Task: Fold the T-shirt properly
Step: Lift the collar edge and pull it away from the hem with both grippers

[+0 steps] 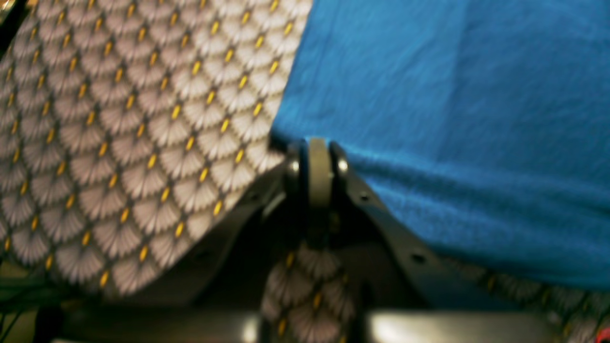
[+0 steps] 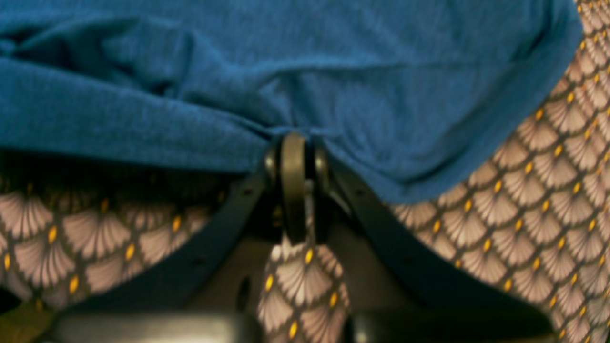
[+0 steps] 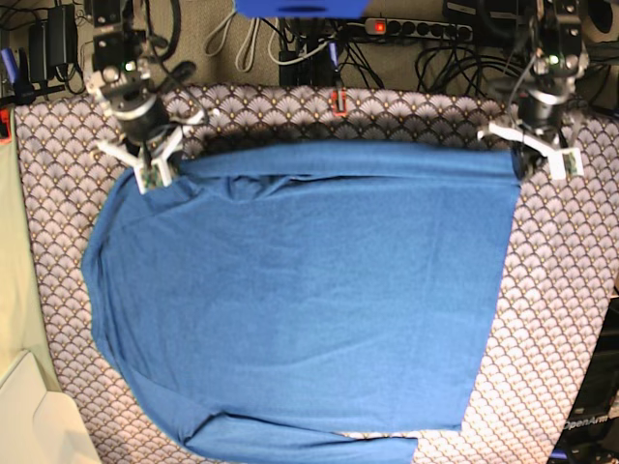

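The blue T-shirt (image 3: 300, 300) lies over the patterned tablecloth (image 3: 561, 309) with its far edge lifted between my grippers, filling most of the base view. At the far right corner of the shirt, my left gripper (image 3: 523, 158) is shut on the fabric edge; the left wrist view shows its jaws (image 1: 317, 155) pinched together on the blue T-shirt (image 1: 452, 119). My right gripper (image 3: 155, 174) is shut on the shirt's far left corner, near a shoulder. The right wrist view shows the right gripper (image 2: 295, 152) closed, with the T-shirt (image 2: 286, 81) bunched into folds at the pinch.
Cables, a power strip (image 3: 426, 29) and other gear lie beyond the table's far edge. A pale box (image 3: 39, 425) stands at the near left corner. Bare tablecloth shows along the right side and the far edge.
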`<state>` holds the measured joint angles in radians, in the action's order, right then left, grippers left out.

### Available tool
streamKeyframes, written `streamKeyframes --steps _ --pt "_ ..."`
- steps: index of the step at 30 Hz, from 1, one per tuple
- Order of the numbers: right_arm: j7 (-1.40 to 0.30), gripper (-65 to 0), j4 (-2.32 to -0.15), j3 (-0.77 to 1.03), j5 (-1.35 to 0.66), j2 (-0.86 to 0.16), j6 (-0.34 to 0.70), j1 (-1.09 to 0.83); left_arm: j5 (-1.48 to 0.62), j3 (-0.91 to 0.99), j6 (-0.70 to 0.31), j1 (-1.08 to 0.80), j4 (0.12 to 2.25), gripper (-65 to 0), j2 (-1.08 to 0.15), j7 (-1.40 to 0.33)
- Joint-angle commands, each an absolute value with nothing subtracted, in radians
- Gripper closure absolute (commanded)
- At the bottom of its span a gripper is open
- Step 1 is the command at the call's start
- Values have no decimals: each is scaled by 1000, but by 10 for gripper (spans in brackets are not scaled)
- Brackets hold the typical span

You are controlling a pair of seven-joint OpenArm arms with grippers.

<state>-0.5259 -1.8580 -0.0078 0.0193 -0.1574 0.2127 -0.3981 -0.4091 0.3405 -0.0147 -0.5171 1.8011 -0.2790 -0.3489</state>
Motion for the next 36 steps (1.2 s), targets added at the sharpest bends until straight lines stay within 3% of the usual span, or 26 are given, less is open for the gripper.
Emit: streamKeyframes --steps 1,9,16,36 --pt "-501 0 -1876 -7 15 -163 208 -390 -412 348 -12 -504 1819 -4 -288 -326" --pt "-564 0 -1870 -8 15 -163 209 -283 -412 344 -10 -435 1811 -4 -286 -328" --pt "-638 0 -1853 -8 15 -163 278 -183 -403 346 -10 -386 1810 -4 -286 -329" --pt "-633 0 -1684 -51 15 -185 280 -68 -403 348 -10 -174 1712 -5 -291 -621"
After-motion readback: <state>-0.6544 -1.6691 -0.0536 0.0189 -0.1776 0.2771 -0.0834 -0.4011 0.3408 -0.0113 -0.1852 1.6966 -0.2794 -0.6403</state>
